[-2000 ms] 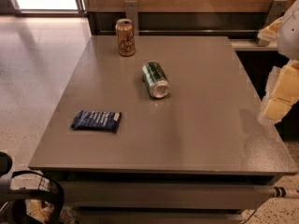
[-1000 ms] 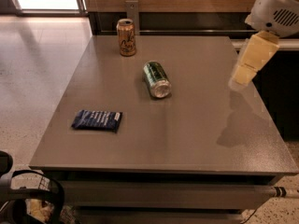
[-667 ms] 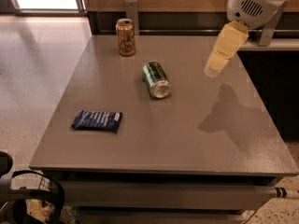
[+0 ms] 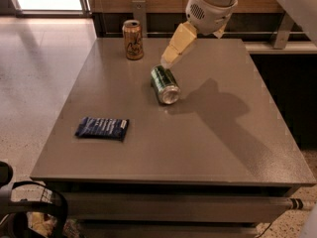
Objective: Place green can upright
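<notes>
The green can lies on its side near the middle of the grey table, its shiny silver end facing the front. My gripper hangs just above and behind the can's far end, coming in from the upper right. Its pale yellow fingers point down and to the left at the can. It holds nothing.
An orange-brown can stands upright at the table's back left. A dark blue snack packet lies flat at the front left. A dark counter and rail run behind the table. The robot's base parts show at the bottom left.
My gripper has swung in from the table's right edge, leftward and down, to just above the green can. The can, the other can and the packet have not moved.
</notes>
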Controlling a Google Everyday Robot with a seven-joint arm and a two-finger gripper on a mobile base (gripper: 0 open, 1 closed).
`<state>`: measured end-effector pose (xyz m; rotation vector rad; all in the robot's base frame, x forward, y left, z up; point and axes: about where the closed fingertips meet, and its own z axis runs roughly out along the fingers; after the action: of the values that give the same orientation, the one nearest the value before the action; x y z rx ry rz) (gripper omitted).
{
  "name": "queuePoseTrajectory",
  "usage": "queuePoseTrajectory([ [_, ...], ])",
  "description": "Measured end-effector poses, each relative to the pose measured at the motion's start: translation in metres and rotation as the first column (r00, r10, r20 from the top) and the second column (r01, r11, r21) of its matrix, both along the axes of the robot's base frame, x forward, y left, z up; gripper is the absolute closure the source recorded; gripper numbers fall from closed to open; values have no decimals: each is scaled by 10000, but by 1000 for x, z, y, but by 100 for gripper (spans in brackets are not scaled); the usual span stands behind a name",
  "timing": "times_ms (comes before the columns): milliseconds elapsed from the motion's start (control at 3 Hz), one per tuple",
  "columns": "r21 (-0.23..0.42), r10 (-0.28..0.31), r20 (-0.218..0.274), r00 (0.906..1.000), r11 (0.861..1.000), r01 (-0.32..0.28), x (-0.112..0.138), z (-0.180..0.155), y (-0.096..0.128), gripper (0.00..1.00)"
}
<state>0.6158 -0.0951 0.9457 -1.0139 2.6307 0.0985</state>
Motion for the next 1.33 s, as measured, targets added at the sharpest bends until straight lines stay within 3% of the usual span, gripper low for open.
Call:
queuePoseTrajectory([
  [333,1,0,1,10000,10000,0,0,0,0,0],
  [667,-34,-497,-189,9986,9988,497,3,-5,4,0],
  [1000,-414,-1996,-784,9767,9796,1969,6,-20,15,0],
  [1333,-625,-3316,-1276,9348,9433,3260,9,-33,28,0],
])
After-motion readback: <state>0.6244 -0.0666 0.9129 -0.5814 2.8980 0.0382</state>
